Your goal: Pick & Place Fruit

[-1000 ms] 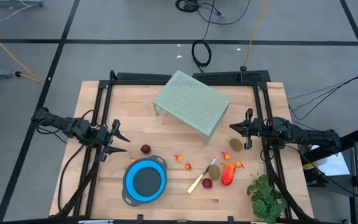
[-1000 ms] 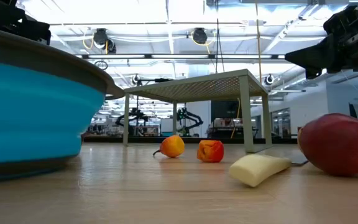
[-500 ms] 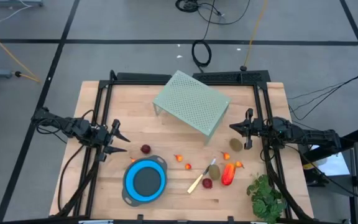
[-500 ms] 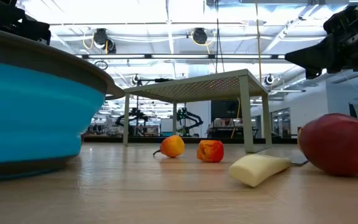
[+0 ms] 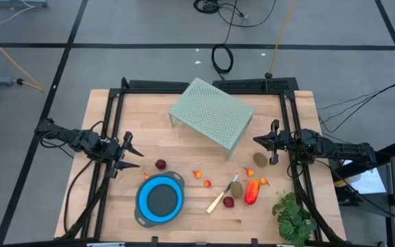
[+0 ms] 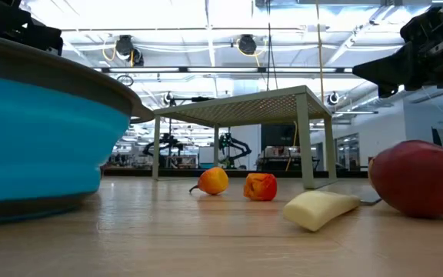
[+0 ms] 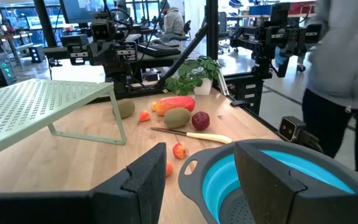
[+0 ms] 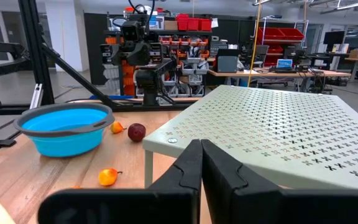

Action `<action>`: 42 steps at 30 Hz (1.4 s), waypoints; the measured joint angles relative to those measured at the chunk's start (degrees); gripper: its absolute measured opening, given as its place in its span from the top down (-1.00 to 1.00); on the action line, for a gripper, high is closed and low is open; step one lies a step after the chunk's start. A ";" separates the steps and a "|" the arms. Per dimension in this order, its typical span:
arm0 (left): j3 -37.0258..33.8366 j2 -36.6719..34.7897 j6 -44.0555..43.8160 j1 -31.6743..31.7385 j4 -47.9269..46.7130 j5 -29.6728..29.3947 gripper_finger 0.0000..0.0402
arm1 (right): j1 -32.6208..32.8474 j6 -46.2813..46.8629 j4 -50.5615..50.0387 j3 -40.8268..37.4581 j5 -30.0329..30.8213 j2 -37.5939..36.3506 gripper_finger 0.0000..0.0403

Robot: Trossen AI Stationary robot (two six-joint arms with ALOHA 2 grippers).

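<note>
Begin with the left gripper (image 5: 132,154), hanging just off the far-left side of the blue bowl (image 5: 141,193) with jaws about half open and nothing between them. Take the dark red ball (image 5: 160,165) first, judged the easiest pick: on bare wood just past the bowl's far rim, close to that gripper, with a small orange-red piece right beside it. Come down straight over it, spread the fingers well apart until they straddle its widest part, then close gently, since a round piece probably rolls away from a glancing touch. Lift well clear of the bowl's rim before carrying across, and let go low over the bowl's middle to avoid a bounce. Leave the right gripper (image 5: 256,140) for the cluster well to the right of the bowl; pinched fully shut and empty, so open it before any descent. Over there, mind the crowding: one brownish-green oval (image 5: 260,159) farthest from the bowl, another (image 5: 236,188) nearer it, beside the second dark red ball (image 5: 229,202) and the longer red-orange piece (image 5: 252,192), with the pale-handled knife (image 5: 218,200) lying on the bowl's side of them. Save the tiny orange-red pieces (image 5: 197,174), just right of the bowl, for a narrower, careful pinch.
</note>
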 joint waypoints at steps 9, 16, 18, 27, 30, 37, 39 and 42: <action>0.02 0.00 0.00 0.00 -0.02 0.00 0.05 | 0.02 0.00 0.00 -0.01 0.00 -0.02 1.00; 0.00 0.02 0.01 0.00 -0.01 0.01 0.05 | 0.01 0.00 0.00 -0.01 0.00 -0.01 1.00; 0.02 0.02 0.00 -0.02 0.00 0.02 0.05 | 0.00 0.00 0.00 0.00 0.00 0.00 1.00; 0.00 0.02 1.35 -0.01 2.47 -1.47 0.05 | 0.00 0.00 0.00 -0.02 0.00 -0.02 1.00; 0.00 0.07 3.02 0.00 5.63 -2.06 0.05 | 0.01 0.00 0.00 -0.02 0.00 -0.02 1.00; 0.56 0.48 -1.62 0.04 11.90 -9.58 0.05 | 0.02 0.00 0.00 -0.02 0.00 -0.02 1.00; 1.31 1.78 -2.23 0.04 11.74 -10.70 0.05 | 0.01 0.02 0.00 -0.02 -0.02 -0.02 1.00; 3.36 5.66 -3.00 0.04 11.70 -10.98 0.05 | 0.00 0.01 0.00 0.00 -0.02 -0.01 1.00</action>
